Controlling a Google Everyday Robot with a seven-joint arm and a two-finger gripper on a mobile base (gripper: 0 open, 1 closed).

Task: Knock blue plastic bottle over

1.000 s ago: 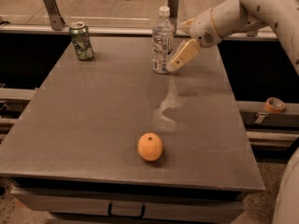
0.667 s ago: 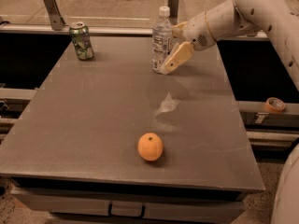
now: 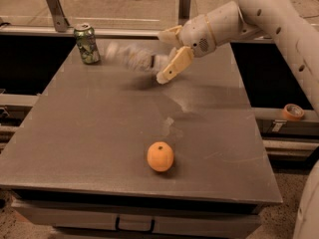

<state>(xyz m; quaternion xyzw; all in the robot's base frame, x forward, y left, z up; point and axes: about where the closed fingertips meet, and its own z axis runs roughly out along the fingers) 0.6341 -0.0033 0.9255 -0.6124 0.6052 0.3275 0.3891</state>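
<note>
Bottle [image 3: 133,58] sits at the far middle of the worktop [image 3: 89,133], right of the can [image 3: 87,44]. Its long axis runs nearly level, left to right, with the right end a little lower. It shows only as a pale smear, so cap and base cannot be told apart, nor whether it rests on the worktop; a dark shadow lies beneath it. The claw [image 3: 163,57] is at the bottle's right end, its two fingers spread apart above and below that end and holding nothing. Whether they touch the bottle is unclear. An orange [image 3: 160,156] lies near the front. The arm [image 3: 279,19] is cut off at the right edge.
</note>
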